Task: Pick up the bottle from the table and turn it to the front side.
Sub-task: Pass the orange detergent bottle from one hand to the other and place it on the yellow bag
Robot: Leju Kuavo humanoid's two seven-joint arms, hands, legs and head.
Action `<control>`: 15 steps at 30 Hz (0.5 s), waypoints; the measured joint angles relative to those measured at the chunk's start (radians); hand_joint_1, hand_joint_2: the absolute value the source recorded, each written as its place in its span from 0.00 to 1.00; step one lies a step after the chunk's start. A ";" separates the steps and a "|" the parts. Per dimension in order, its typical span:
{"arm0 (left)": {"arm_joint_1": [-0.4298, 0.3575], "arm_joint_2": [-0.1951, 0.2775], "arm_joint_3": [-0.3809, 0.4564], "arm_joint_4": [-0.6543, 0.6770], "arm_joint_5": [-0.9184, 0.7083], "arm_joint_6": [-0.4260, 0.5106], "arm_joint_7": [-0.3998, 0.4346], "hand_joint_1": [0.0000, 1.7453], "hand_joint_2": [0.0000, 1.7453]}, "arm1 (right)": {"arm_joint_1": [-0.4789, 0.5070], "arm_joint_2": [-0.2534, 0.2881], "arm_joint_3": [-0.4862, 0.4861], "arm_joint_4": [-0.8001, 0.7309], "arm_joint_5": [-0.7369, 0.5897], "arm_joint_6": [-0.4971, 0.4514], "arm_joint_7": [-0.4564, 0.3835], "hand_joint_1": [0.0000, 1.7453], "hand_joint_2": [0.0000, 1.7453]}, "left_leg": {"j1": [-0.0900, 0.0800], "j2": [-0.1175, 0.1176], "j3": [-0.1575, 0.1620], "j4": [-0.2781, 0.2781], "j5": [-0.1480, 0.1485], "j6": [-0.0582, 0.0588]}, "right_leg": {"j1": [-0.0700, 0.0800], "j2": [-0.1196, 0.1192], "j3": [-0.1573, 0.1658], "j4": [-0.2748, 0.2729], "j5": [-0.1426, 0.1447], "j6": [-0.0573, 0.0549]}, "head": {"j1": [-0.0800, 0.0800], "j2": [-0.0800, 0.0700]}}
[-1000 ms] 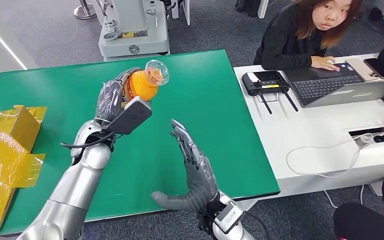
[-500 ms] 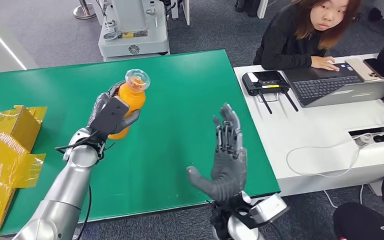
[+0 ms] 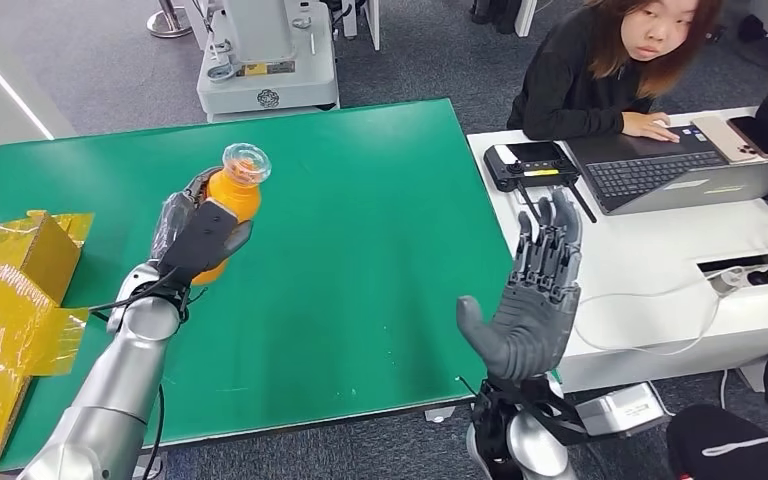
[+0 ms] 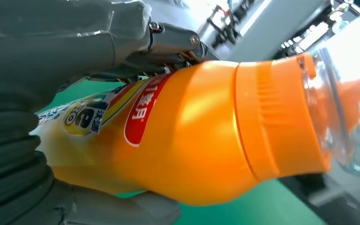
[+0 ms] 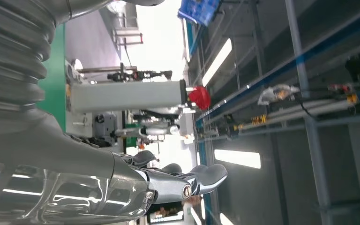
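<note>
Bottle (image 3: 228,207) is properly in our left hand (image 3: 192,238) right now, fingers (image 4: 75,33) wrapped around the lower body with the thumb across the front, so that's a real grip and not a pinch. It's up off the green desk (image 3: 380,200), roughly upright, clear cap (image 3: 246,163) on top. In the wrist view we can read part of the label (image 4: 98,110) next to the fingers, though we can't tell if that counts as the front side yet.

What changed: over the last second the left arm pulled the bottle back toward us and to the left, and tipped it from leaning to nearly standing. Meanwhile our right hand (image 3: 532,296) swung away from the middle of the desk to the right edge and is now raised with the palm flat and the fingers spread, holding nothing.

So our read is the pickup is done and we're mid-turn. Left to do is probably just rotating the wrist until the label faces out.

Further out: a yellow wrapped box (image 3: 15,255) at the left edge of the desk, and a person (image 3: 610,70) at a laptop (image 3: 680,170) on the white desk beside it.
</note>
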 joint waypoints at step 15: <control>-0.107 0.026 0.001 0.094 -0.378 0.145 0.060 1.00 1.00 | 0.016 0.040 -0.129 -0.035 0.049 0.017 0.017 0.00 1.00 | 0.000 0.000 0.000 0.001 0.001 0.000 | 0.000 0.000 0.000 0.000 0.000 0.000 | 0.000 0.000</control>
